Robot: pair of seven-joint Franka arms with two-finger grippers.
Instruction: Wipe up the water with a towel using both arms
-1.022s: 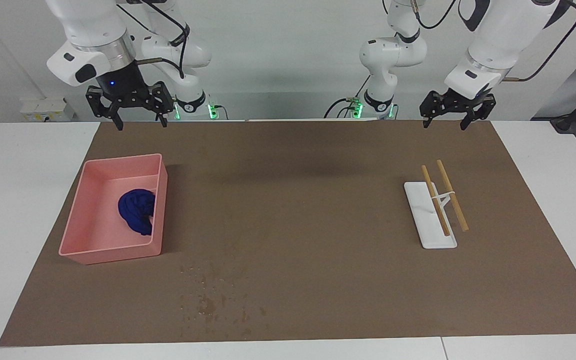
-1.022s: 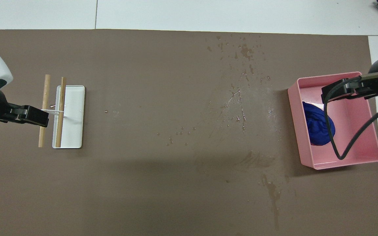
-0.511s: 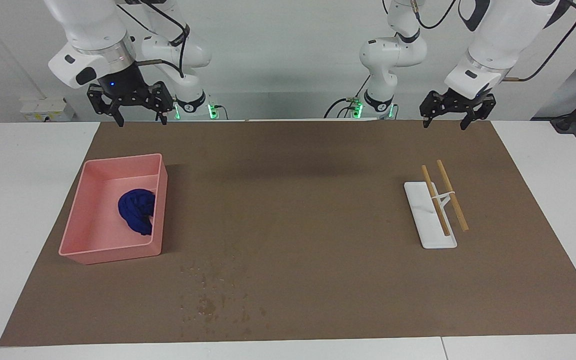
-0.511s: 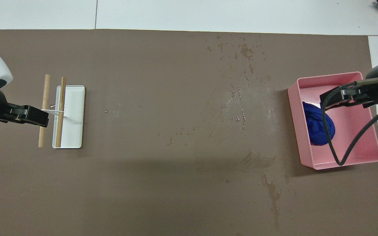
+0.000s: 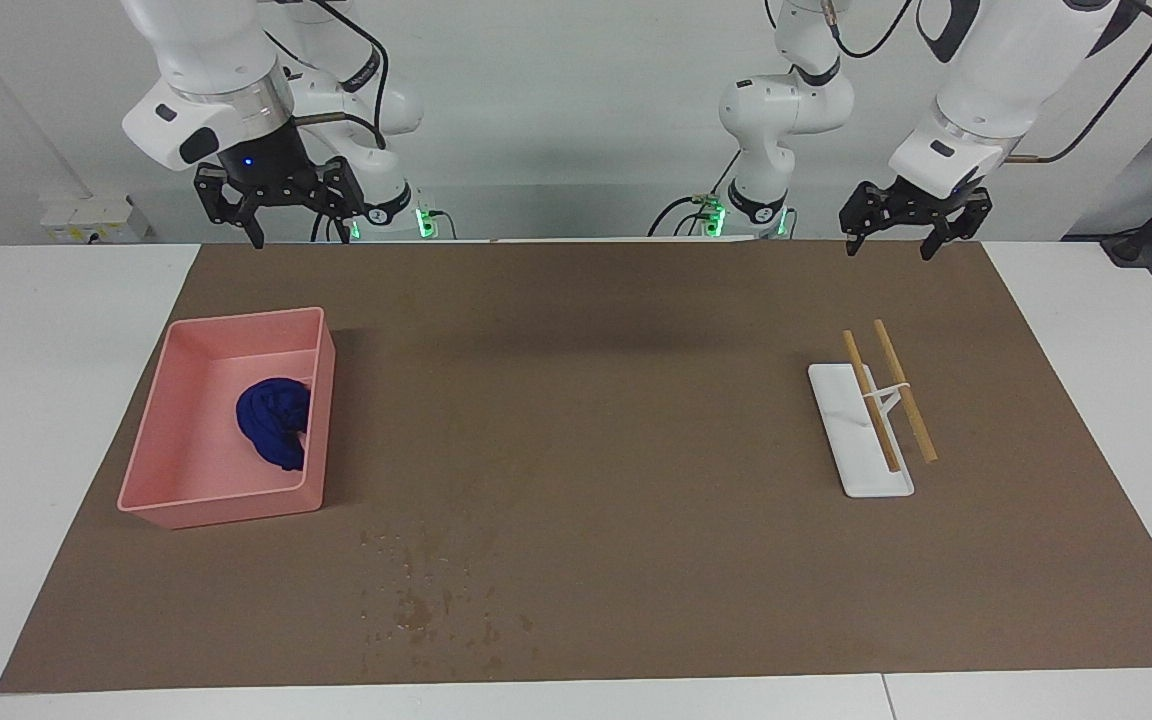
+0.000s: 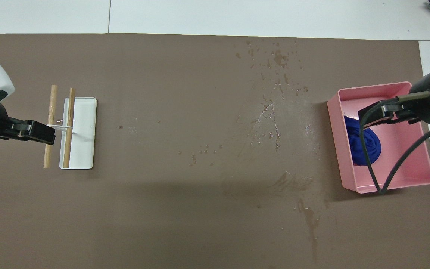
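Observation:
A crumpled dark blue towel (image 5: 274, 424) lies in a pink bin (image 5: 186, 490) toward the right arm's end of the table; it also shows in the overhead view (image 6: 360, 144), in the bin (image 6: 405, 179). Water drops (image 5: 426, 595) and streaks (image 6: 273, 108) lie on the brown mat beside the bin and farther from the robots. My right gripper (image 5: 301, 238) is open and empty, raised high; in the overhead view it (image 6: 385, 112) is over the bin. My left gripper (image 5: 888, 248) is open and empty and waits in the air, over two wooden sticks in the overhead view (image 6: 32, 130).
A white tray (image 5: 851, 470) with two wooden sticks (image 5: 904, 392) on a small rack stands toward the left arm's end; it also shows in the overhead view (image 6: 84, 149). The brown mat (image 5: 616, 420) covers most of the white table.
My right gripper has shifted a little toward the left arm's end, staying high over the bin. The left arm, towel and water have not moved.

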